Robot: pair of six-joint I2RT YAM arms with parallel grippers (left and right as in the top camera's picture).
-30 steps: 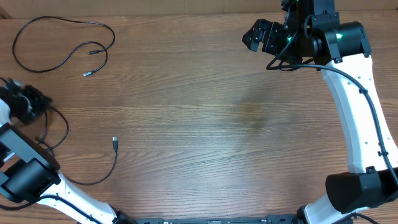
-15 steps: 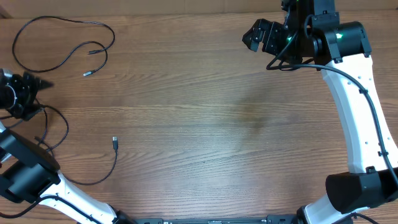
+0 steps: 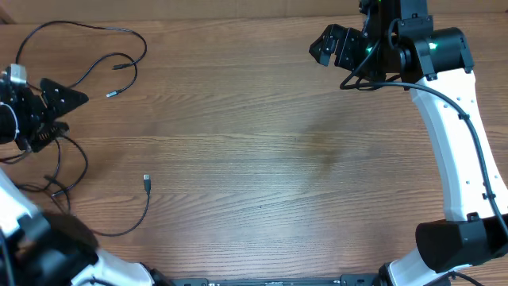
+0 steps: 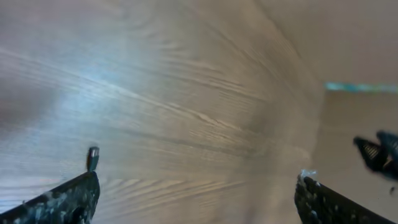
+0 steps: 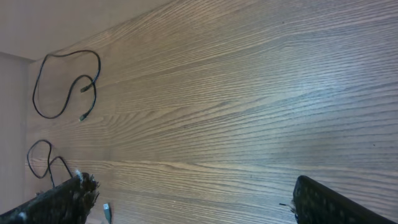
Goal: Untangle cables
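On the desk (image 3: 262, 159), the far cable (image 3: 141, 41) lies looped in the far left corner, the near cable (image 3: 148, 199) in front of it along the left edge, the left hand (image 3: 70, 111) between them, and the right hand (image 3: 319, 48) well apart at the far right.

You are in what looks like a robotics lab, not a home. Two white-and-black robot arms (image 3: 454, 159) are mounted at the near edge of a plain wood-grain table (image 3: 254, 159). On the table lie thin black cables (image 3: 127, 30). Beyond the table edge you see a bare pale surface (image 5: 37, 25).
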